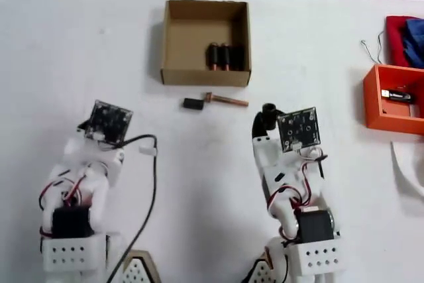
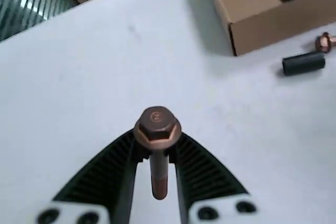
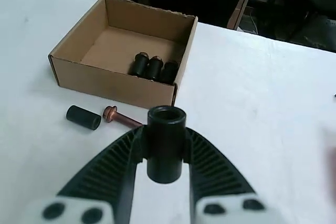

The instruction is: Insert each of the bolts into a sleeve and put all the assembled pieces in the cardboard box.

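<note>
Upper centre of the high view, the cardboard box [image 1: 199,77] holds assembled pieces [image 1: 220,56]. My left gripper [image 2: 157,148] clamps one bolt [image 2: 157,127]; my right gripper [image 3: 164,140] clamps one sleeve [image 3: 166,129], unjoined. Below the box lie a loose sleeve [image 1: 193,103] and loose bolt [image 1: 228,101].

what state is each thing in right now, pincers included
left pincer: shut on held bolt
held bolt: gripped by the shank, not in a sleeve
right pincer: shut on held sleeve
held sleeve: upright, bore empty
loose sleeve: on its side on the table
loose bolt: lying beside it, not inserted
cardboard box: open
assembled pieces: three, lying in the box
</note>
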{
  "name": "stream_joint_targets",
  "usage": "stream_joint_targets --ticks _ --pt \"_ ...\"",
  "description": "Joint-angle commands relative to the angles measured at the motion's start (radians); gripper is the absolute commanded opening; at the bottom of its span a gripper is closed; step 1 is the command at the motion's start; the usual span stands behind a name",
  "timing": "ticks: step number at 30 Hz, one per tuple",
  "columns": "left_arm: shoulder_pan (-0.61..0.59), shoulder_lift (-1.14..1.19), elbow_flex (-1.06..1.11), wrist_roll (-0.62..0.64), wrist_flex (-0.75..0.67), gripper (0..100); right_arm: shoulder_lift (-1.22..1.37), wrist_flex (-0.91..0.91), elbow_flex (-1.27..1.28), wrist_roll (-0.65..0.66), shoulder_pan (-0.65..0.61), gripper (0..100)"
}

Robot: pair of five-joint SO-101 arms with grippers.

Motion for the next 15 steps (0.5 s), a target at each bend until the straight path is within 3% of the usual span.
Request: stream_joint_targets --ticks 1,4,9,11,15 --pt "-0.054 -0.101 0.031 0.006 -0.117 3 -0.018 -0.041 -0.008 0.002 -0.027 2.2" --pt "-0.086 -0.204 0.128 0.124 -0.244 3 -0.018 -0.041 -0.008 0.002 -0.097 2.2" --pt "-0.038 -0.336 0.236 0.554 -0.399 3 -0.019 -0.041 -0.008 0.002 -0.153 2.2" --pt "0.029 -0.324 0.234 0.623 -0.416 3 -0.021 -0.041 -0.008 0.0 -0.154 2.2" --pt "0.213 -0.267 0.14 0.638 -0.414 3 -0.024 -0.041 -0.008 0.0 -0.16 2.2"
